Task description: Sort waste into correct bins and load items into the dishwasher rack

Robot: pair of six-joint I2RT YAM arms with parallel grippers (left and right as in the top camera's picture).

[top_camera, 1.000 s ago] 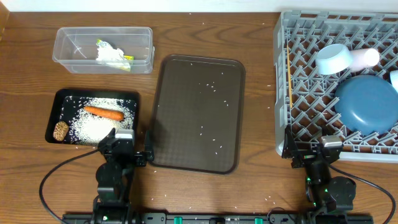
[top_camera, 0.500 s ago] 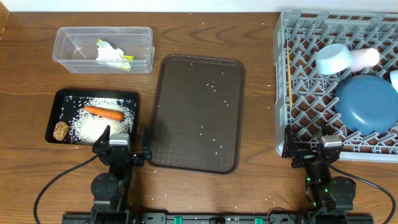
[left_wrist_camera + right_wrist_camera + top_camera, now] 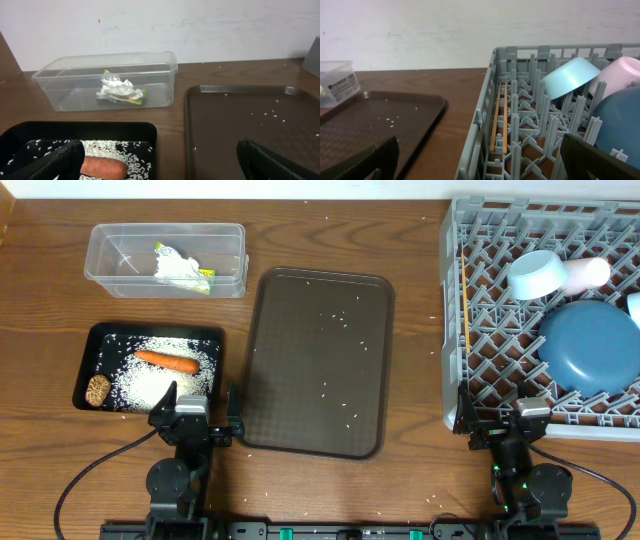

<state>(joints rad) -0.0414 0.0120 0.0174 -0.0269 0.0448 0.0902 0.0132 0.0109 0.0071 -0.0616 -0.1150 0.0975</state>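
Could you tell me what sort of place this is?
Likely a lab table staged as a dish-clearing station: a dishwasher rack holding a plate, and a tub and black tray with sorted waste, before a bare wall.

Carrot (image 3: 166, 361) on rice (image 3: 150, 387) in black tray (image 3: 150, 330), wrapper (image 3: 180, 268) in clear tub (image 3: 112, 238), plate (image 3: 590, 345) in rack (image 3: 480, 280)

Orange carrot (image 3: 166, 361), grey rack (image 3: 480, 300), blue plate (image 3: 590, 345), blk tray (image 3: 150, 330).

Setting: a robotics test bench staged as a kitchen clean-up station. A wood-grain table (image 3: 420, 330) stood against a bare white wall (image 3: 200, 25). It carried a grey dishwasher rack (image 3: 455, 300), a brown serving tray (image 3: 300, 350) and two edge-mounted robot arms (image 3: 175, 480).
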